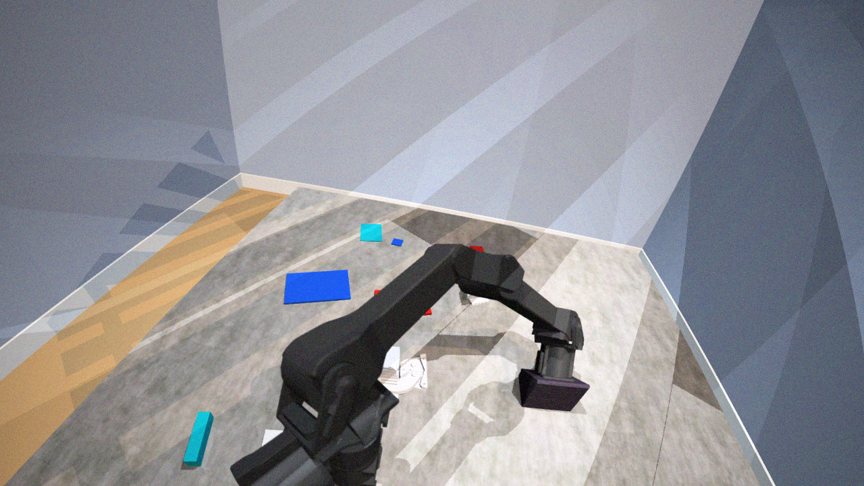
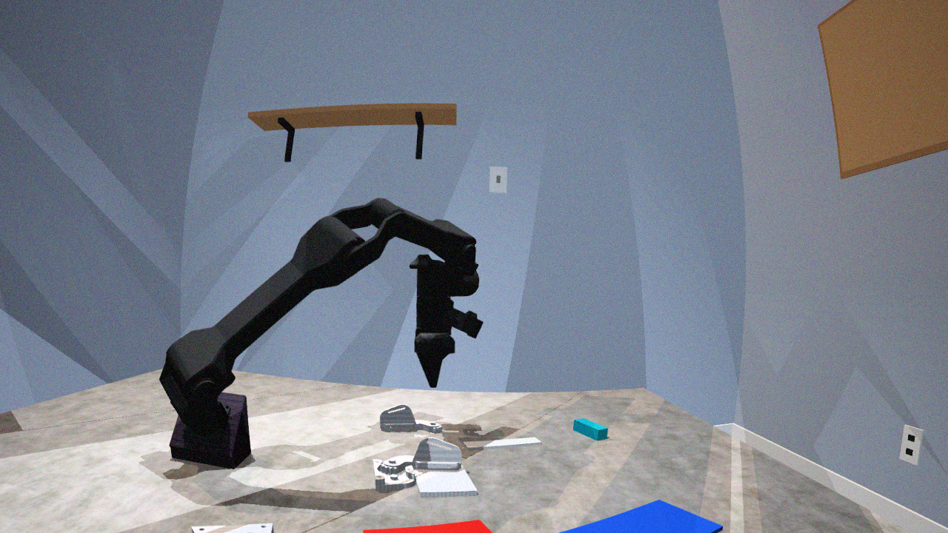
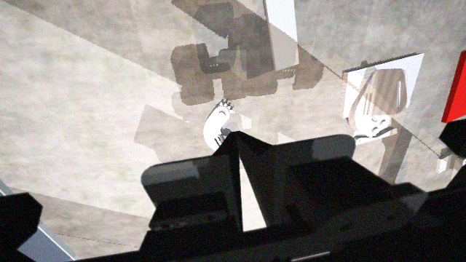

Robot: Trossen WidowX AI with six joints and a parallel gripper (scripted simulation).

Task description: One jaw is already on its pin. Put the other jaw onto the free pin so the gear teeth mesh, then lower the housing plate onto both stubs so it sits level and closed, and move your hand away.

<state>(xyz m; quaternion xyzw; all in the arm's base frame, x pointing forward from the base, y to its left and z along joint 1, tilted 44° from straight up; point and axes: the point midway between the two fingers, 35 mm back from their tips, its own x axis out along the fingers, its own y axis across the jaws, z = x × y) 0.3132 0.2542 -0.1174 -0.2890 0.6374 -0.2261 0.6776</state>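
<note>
My gripper (image 2: 432, 386) (image 3: 235, 136) is shut and empty, pointing down in the air above the free jaw. The free jaw (image 2: 396, 418) (image 3: 212, 128), pale with gear teeth at one end, lies on the table; the fingers partly cover it in the wrist view, and the arm hides it in the top view. The other jaw (image 2: 437, 454) (image 3: 395, 84) (image 1: 416, 372) sits at the white base (image 2: 381, 478), over a square pad. A white plate with holes (image 2: 232, 528), apparently the housing plate, is cut by the bottom edge in the exterior view; its stub fit cannot be seen.
A white bar (image 2: 513, 443) (image 3: 282, 33) lies beyond the base. A cyan block (image 1: 198, 439) (image 2: 589, 429), a blue plate (image 1: 316, 286) (image 2: 649, 519) and a red plate (image 2: 427, 528) (image 3: 459, 91) lie around. A cyan square (image 1: 370, 232) lies farther off.
</note>
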